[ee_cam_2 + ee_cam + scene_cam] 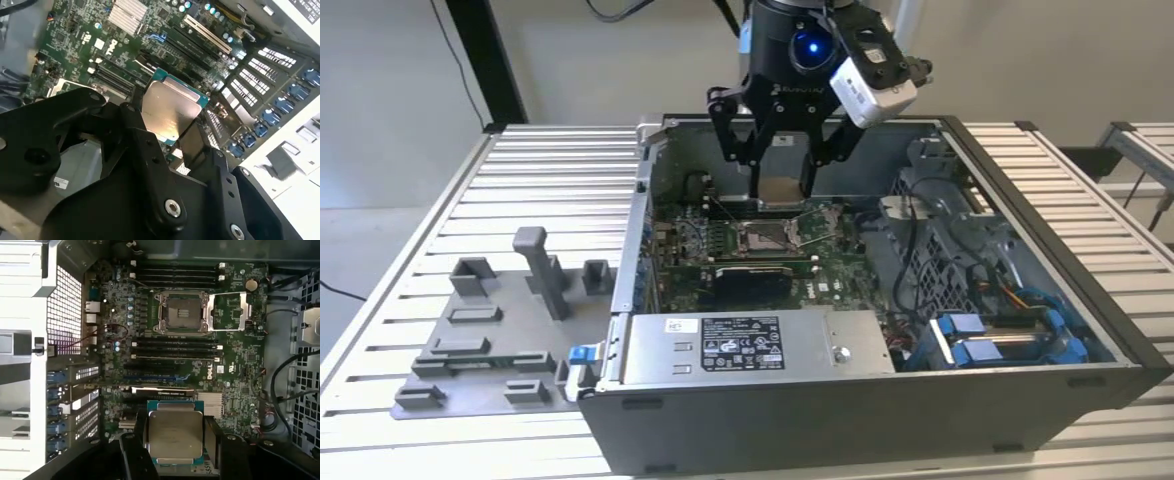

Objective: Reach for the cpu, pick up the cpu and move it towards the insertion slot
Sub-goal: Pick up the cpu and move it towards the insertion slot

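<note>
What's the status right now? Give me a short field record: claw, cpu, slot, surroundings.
claw: shut on the cpu, above the motherboard inside the open computer case
cpu: held between the claw's fingers, silvery face showing in both wrist views, clear of the board
insertion slot: open, metal frame flipped aside, no chip seated
motherboard: green, memory slots beside the socket
grey fixture: on the table at the exterior view's left

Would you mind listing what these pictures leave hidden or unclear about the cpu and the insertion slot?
- The cpu: in both wrist views its edges disappear behind the black fingers; its underside faces away.
- In the exterior view, the gripper hides part of the green circuit board behind the insertion slot, so the cpu's height above it cannot be judged.
- The insertion slot's contacts are too small to make out in the first wrist view.
</note>
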{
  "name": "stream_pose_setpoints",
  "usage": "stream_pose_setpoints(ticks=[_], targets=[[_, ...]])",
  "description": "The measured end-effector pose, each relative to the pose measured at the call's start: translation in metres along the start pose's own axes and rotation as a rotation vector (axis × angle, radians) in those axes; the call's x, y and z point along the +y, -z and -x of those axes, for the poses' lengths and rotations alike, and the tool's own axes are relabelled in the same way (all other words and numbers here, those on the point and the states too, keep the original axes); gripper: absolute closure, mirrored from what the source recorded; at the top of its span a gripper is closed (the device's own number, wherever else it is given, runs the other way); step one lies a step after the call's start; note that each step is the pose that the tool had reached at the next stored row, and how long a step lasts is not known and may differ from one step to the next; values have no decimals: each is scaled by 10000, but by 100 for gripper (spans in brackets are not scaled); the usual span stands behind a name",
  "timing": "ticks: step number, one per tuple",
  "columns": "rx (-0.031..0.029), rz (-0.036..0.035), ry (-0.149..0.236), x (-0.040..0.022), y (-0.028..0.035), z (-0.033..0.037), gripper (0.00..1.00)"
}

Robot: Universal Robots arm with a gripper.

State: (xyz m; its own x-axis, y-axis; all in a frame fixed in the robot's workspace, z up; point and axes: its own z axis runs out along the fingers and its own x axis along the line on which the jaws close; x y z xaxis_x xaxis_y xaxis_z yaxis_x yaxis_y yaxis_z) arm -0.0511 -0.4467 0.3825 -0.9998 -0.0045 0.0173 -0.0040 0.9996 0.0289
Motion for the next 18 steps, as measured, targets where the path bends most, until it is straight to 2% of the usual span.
stream_pose_setpoints(ticks=[4, 6, 18], targets=[[-1, 1, -48, 5, 1, 97, 100], [-2, -1, -68, 9, 1, 122, 100], [-2, 1, -63, 15, 0, 125, 100]])
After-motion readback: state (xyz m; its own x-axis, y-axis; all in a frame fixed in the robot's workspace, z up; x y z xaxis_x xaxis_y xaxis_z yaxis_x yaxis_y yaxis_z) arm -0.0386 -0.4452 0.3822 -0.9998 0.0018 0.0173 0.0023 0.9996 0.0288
